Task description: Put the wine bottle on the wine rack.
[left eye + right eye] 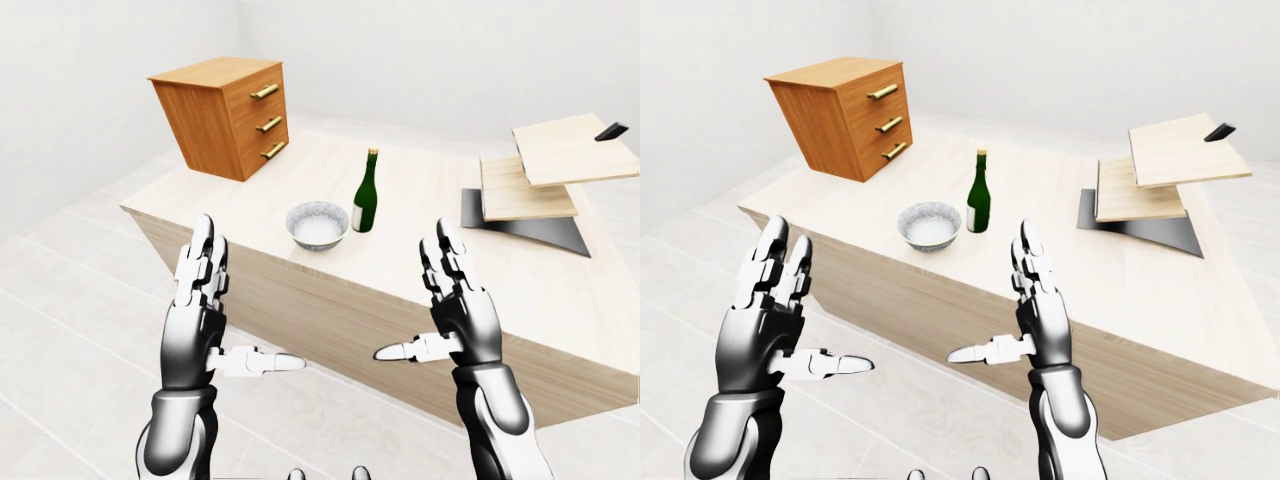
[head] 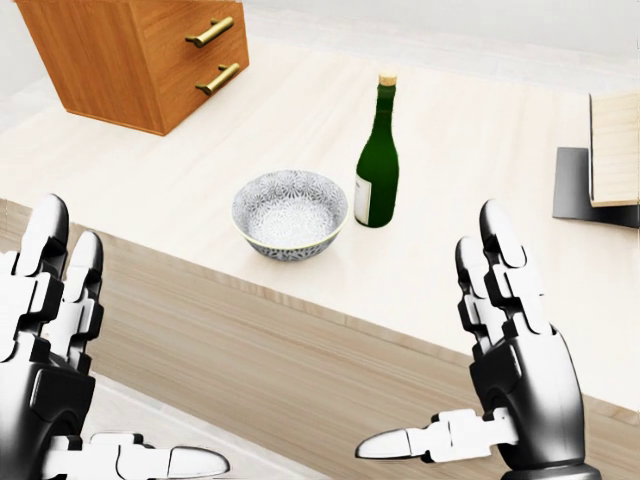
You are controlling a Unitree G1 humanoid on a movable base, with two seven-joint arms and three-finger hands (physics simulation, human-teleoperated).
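Both robot hands, left robot hand (image 2: 50, 340) and right robot hand (image 2: 510, 350), are spread wide with nothing in them, so the right one is free to reach up-left to the wine bottle (image 2: 378, 160).

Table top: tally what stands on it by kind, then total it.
Wine bottle: 1
Patterned bowl: 1
Wooden drawer chest: 1
Wine rack: 1
Total: 4

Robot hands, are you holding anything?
Nothing. The left hand and right hand are open and empty; the green glass wine bottle stands untouched on the table.
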